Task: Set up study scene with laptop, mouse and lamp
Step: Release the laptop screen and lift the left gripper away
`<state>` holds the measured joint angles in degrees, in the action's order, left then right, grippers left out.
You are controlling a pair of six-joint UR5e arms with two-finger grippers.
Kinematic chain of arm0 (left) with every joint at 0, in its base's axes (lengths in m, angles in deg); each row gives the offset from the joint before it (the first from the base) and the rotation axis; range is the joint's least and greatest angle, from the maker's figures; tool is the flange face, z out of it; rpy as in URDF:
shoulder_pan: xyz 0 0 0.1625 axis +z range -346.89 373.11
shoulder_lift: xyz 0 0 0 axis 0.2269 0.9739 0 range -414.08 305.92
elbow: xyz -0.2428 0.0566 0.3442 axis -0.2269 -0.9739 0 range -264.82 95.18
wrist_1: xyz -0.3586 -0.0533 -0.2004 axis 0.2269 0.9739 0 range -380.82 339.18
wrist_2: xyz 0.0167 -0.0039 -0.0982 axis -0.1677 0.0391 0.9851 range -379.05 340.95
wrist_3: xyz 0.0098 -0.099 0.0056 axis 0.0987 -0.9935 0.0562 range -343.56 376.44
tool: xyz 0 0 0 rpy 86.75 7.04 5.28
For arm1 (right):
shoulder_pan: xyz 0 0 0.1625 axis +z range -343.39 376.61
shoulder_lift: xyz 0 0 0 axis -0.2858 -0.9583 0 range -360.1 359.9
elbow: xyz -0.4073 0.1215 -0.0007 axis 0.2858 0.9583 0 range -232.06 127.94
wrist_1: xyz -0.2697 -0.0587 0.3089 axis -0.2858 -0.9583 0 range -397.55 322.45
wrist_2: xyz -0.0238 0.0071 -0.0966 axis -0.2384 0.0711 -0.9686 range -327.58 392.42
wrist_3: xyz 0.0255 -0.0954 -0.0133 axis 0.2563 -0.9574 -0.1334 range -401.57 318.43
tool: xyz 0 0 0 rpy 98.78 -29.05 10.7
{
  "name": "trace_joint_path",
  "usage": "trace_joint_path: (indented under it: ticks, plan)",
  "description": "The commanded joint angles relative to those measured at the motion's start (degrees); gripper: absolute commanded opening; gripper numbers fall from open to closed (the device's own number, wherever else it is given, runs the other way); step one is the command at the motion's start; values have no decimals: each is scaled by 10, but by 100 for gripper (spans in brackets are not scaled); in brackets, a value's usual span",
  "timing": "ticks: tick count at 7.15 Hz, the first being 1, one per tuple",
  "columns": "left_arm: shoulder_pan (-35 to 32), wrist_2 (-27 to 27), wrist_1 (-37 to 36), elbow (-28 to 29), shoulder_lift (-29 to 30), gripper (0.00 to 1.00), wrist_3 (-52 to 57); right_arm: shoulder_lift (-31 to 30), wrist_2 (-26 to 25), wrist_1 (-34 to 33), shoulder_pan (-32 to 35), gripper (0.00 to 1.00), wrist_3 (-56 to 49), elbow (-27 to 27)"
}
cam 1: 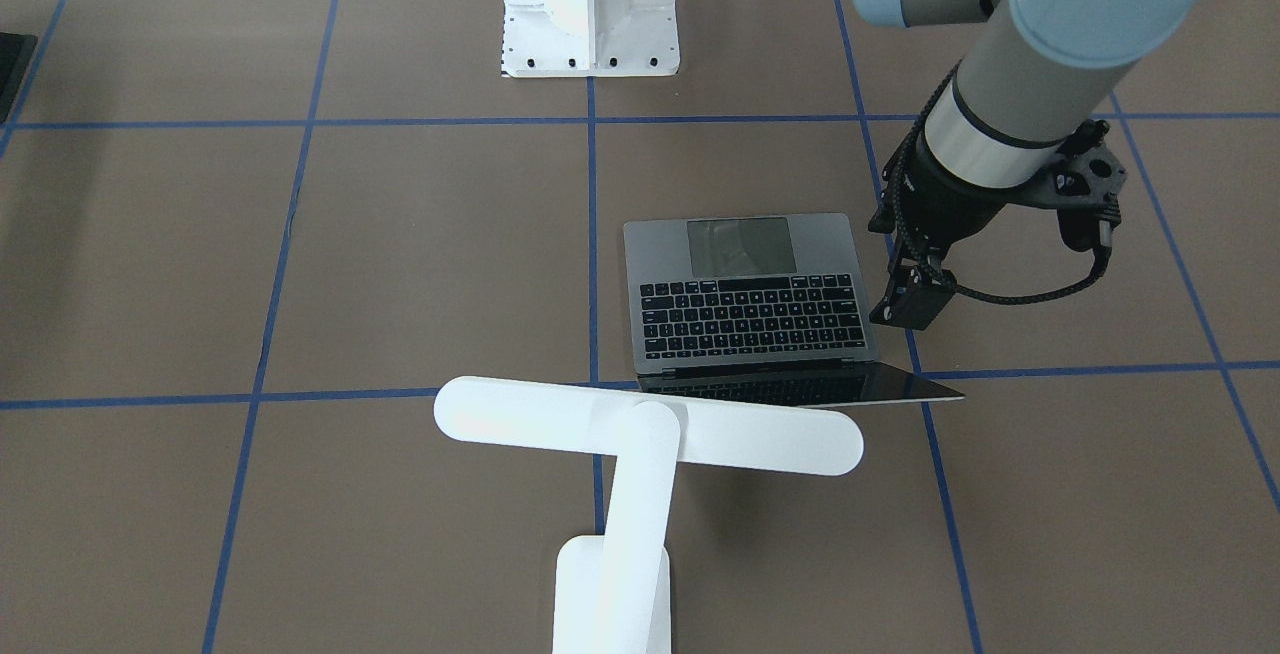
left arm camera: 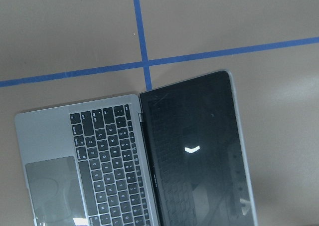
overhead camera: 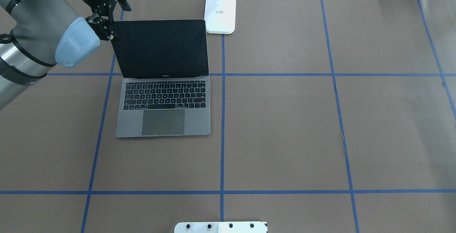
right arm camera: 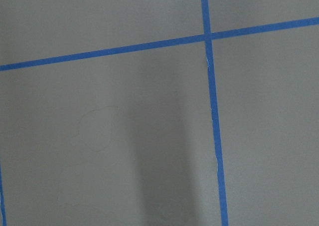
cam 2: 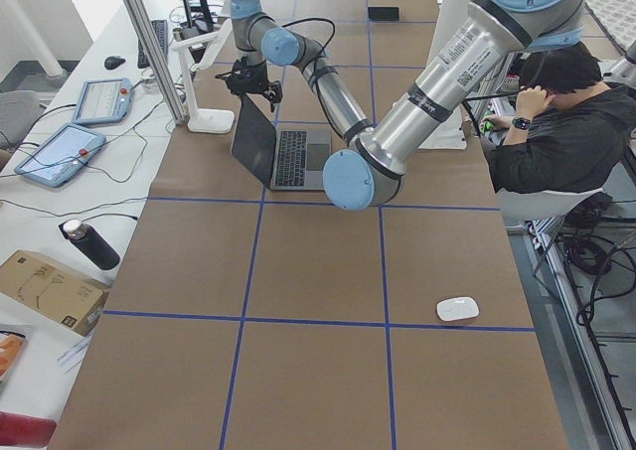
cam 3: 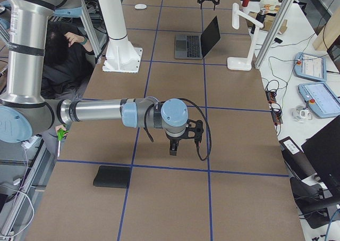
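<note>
The laptop [overhead camera: 165, 106] lies open left of the table's middle, its dark screen [overhead camera: 160, 47] upright; it also shows in the front view [cam 1: 750, 299] and the left wrist view [left arm camera: 124, 161]. My left gripper [overhead camera: 105, 30] hovers just above the screen's top left corner and looks open and empty; it also shows in the front view [cam 1: 910, 299]. The white lamp [cam 1: 648, 424] stands behind the laptop, its base [overhead camera: 221, 14] at the far edge. The white mouse [cam 2: 457, 308] lies far off at the table's left end. My right gripper [cam 3: 172, 148] hangs over bare table; it is open and empty.
A white ribbed pedestal [cam 1: 590, 4] stands at the robot's side of the table. A flat black pad [cam 3: 112, 176] lies near the table's right end. A seated person [cam 2: 566, 122] is beside the table. Blue tape lines grid the brown surface.
</note>
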<state>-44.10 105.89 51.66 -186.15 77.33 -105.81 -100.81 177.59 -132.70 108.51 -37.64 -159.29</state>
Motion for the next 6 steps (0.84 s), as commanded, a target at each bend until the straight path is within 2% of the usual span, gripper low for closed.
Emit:
trace_joint_path:
  ticks: [1,3,5,6]
  plan:
    - [4,-22,1,-49,-38,100,105,-8,1,-1,-13,100,-1,-12]
    - [4,-57,2,-53,-51,100,239,-31,7,2,-16,100,-18,-15]
    - [3,-56,3,-57,-54,100,348,-33,20,-2,-23,100,-80,-6]
    - [4,-57,3,-81,-78,100,413,-34,21,-2,-36,99,-124,9]
